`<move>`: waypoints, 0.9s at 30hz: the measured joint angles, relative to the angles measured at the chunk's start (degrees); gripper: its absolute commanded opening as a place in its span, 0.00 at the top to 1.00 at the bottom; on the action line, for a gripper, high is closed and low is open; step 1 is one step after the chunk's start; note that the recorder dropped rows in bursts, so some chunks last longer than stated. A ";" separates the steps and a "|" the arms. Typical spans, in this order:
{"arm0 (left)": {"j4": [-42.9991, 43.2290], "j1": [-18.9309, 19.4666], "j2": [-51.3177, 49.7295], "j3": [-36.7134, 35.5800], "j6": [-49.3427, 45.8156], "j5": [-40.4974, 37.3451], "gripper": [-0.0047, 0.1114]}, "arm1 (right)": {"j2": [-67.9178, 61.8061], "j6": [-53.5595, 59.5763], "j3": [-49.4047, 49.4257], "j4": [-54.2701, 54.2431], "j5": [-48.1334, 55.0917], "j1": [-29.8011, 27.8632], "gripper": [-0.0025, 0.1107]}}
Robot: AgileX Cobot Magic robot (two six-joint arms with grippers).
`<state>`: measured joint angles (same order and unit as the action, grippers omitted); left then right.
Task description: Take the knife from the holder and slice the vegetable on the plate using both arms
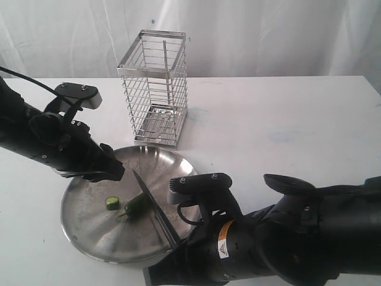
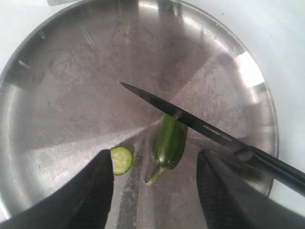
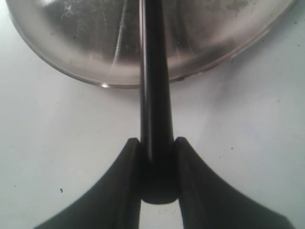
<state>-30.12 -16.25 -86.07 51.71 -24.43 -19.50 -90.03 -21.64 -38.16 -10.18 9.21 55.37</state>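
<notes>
Knife (image 2: 190, 120) blade across vegetable (image 2: 167, 143)

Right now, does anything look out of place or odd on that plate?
Nothing stands out. One cut slice lies beside the vegetable on the plate, and the knife crosses over the vegetable.

The right black claw (image 3: 156, 167) clamps the butt end of the slim black knife handle (image 3: 155, 95) between its two fingers (image 3: 126, 176). The handle runs out over the white desk (image 3: 52, 143) and across the rim of the round brushed-steel plate (image 3: 86, 38).
</notes>
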 measured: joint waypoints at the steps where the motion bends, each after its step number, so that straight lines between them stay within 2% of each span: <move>1: 0.00 0.00 0.00 0.00 0.00 0.00 0.47 | 0.00 0.00 0.00 0.00 0.07 0.00 0.98; 14: -1.03 0.00 0.00 0.00 0.00 -0.22 0.47 | 0.00 -0.11 0.00 -0.02 1.00 0.00 0.98; 17: -5.75 0.00 0.00 0.00 -1.89 -0.01 0.49 | 0.00 -0.11 0.00 -0.12 1.00 0.00 0.98; 19: -12.04 0.00 0.00 0.00 -6.87 0.26 0.64 | 0.00 -0.11 0.00 -0.12 1.00 0.00 0.98; 20: -14.88 0.00 0.00 0.00 -9.42 0.36 0.77 | 0.00 -0.11 0.00 -0.12 1.00 0.00 0.98; 22: -22.37 0.00 0.00 0.00 -17.04 0.38 0.94 | 0.00 -0.11 0.00 -0.12 1.00 0.00 0.98; 24: -28.19 0.00 -0.69 0.00 -23.89 0.24 0.96 | 0.00 -0.11 0.00 -0.12 1.00 0.00 0.98; 27: -32.71 0.00 -3.69 0.00 -28.84 -0.55 0.96 | 0.00 -0.11 0.00 -0.12 1.00 0.00 0.98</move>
<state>-62.84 -16.25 -89.76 51.71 -53.27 -20.05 -90.03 -21.75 -38.16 -10.30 10.21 55.37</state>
